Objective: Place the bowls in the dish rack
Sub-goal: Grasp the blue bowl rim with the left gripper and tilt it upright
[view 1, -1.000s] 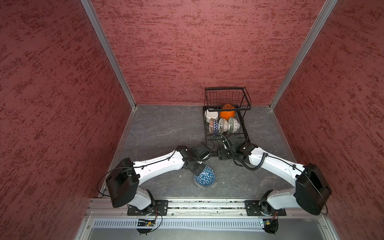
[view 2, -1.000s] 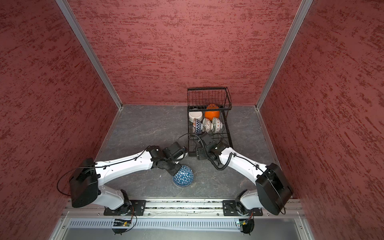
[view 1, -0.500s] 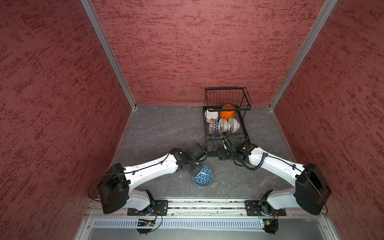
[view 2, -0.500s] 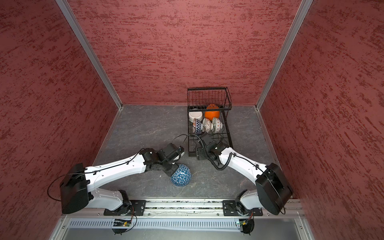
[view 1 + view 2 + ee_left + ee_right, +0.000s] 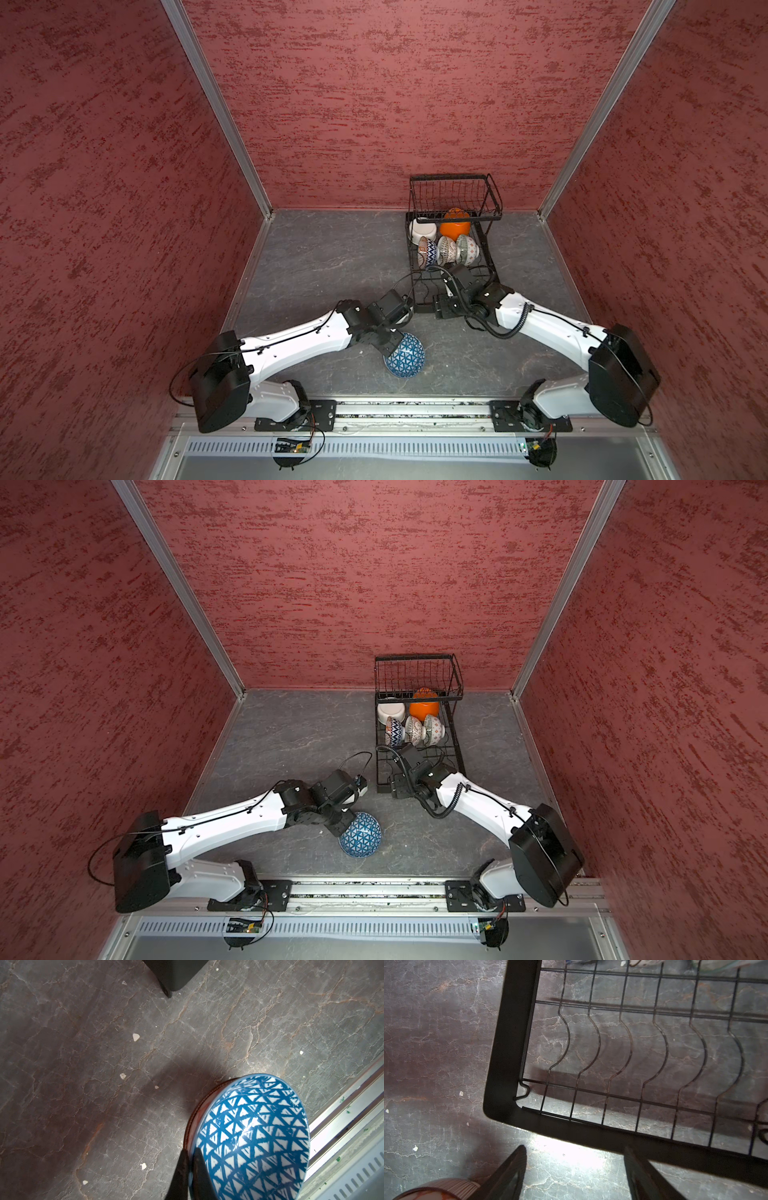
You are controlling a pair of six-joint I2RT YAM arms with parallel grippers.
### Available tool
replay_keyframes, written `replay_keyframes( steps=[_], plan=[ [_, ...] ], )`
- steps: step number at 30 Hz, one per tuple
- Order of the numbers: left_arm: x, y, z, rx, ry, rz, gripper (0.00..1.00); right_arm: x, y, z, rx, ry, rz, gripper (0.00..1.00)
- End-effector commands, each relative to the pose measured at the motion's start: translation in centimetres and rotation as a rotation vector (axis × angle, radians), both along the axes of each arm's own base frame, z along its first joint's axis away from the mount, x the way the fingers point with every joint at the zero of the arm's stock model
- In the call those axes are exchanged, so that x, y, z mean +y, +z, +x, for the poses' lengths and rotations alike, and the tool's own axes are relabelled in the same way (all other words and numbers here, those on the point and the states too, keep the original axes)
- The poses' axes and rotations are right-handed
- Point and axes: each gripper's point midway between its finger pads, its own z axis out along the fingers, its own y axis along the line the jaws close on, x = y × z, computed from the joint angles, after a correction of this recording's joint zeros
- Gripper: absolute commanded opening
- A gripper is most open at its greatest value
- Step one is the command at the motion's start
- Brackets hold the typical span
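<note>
**Left elbow swung outward since a second ago, blue bowl [image 5: 405, 357] drawn slightly toward the near rail [image 5: 415, 409]; right arm unmoved**

On the left gripper [image 5: 190, 1153], the fingers [image 5: 181, 1169] are pressed together on the edge of the blue bowl, one on each face of its wall. The bowl is tilted, and its triangle pattern shows in both top views. It sits over the bare table [image 5: 324, 257] between the rail and the dish rack [image 5: 454, 194], apart from the rack. Whether its lower edge touches the table cannot be told. The wrist is bent down over the bowl. The white forearm [image 5: 299, 345] runs back low and leftward to the dark elbow housing [image 5: 220, 382], which hangs above the left end of the rail.

On the right gripper [image 5: 575, 1159], the fingers [image 5: 517, 1169] stand wide apart with only table between them. The gripper is poised just outside the rack's near left corner, and one finger overlaps the black frame in the wrist view. The wrist is turned leftward. The forearm runs back to the right, to the elbow housing above the right end of the rail.

Five bowls stand in the far half of the rack's base, below the raised basket. A white bowl [image 5: 424, 232] and an orange bowl [image 5: 455, 227] sit side by side at the back. In front of them, three patterned bowls [image 5: 446, 250] stand on edge in a close row.
</note>
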Motion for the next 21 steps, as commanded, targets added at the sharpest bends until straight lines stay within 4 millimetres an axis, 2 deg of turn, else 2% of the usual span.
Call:
replay_keyframes(
  steps=[1,21],
  plan=[
    [-0.3,0.1,-0.6,0.012,-0.003,-0.028,0.0,0.7,1.1,0.5,-0.007,-0.003,0.032,0.76],
    [-0.4,1.8,-1.0,-0.005,-0.004,-0.091,0.0,1.0,1.4,0.6,-0.009,0.014,0.036,0.76]
  ],
)
